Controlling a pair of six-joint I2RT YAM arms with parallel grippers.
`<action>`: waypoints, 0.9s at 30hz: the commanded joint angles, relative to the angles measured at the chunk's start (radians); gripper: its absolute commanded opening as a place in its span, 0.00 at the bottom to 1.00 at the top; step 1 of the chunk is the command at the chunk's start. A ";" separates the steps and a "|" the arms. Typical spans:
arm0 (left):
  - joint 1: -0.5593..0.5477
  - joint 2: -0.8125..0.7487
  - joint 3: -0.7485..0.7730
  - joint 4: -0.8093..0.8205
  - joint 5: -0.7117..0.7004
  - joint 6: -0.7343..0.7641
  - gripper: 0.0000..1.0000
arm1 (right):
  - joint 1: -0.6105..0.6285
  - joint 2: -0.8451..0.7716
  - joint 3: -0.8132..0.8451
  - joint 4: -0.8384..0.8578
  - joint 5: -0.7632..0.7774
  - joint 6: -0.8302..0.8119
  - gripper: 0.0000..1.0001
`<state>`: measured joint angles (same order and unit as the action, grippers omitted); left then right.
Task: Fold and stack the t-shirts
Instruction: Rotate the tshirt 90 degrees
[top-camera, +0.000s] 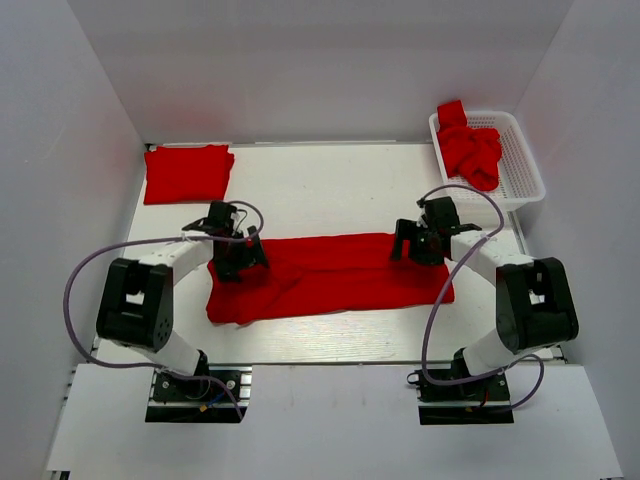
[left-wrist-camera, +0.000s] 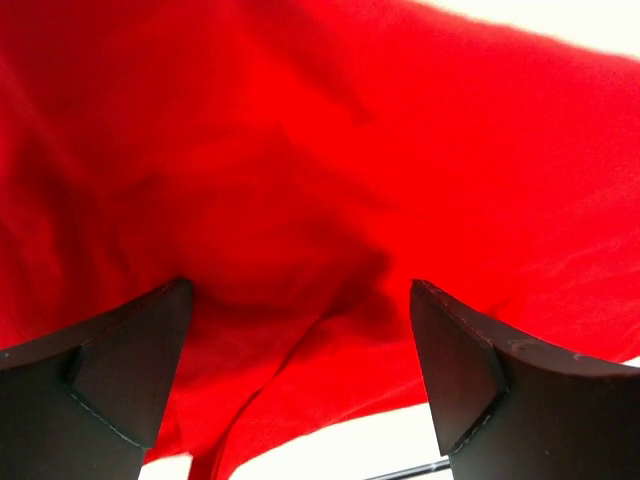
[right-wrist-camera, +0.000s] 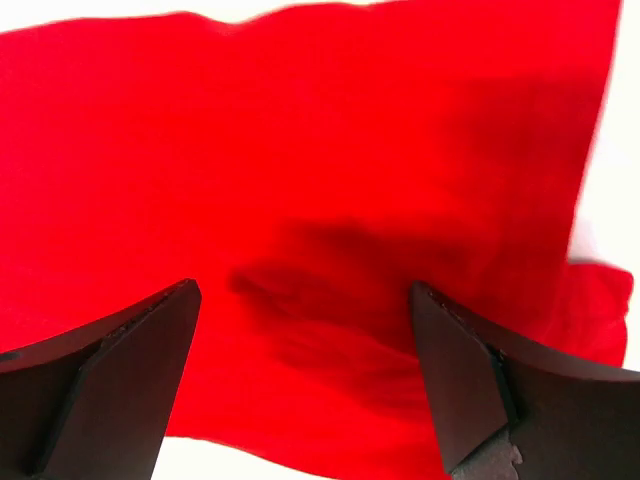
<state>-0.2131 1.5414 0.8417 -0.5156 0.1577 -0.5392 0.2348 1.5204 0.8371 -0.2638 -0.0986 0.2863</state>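
A red t-shirt lies folded into a long band across the middle of the table. My left gripper hovers over its left end, jaws wide open and empty; the left wrist view shows wrinkled red cloth under the fingers. My right gripper hovers over the right end, open and empty, with the cloth below its fingers. A folded red t-shirt lies at the far left. More crumpled red shirts sit in the basket.
A white plastic lattice basket stands at the far right corner. White walls close in the table on three sides. Bare white table shows behind the spread shirt, and a strip in front of it.
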 joint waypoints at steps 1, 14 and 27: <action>0.007 0.110 0.086 0.032 0.028 0.004 1.00 | -0.023 0.024 0.000 -0.021 0.081 0.060 0.90; -0.002 0.810 0.886 -0.173 0.023 0.074 1.00 | -0.037 0.008 -0.134 0.061 -0.253 0.005 0.90; -0.123 1.301 1.677 0.233 0.201 -0.080 1.00 | 0.522 0.116 0.035 -0.290 -0.494 -0.335 0.90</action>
<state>-0.2756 2.7487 2.4760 -0.3553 0.3618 -0.5610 0.6323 1.5608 0.8116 -0.3489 -0.5140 0.0849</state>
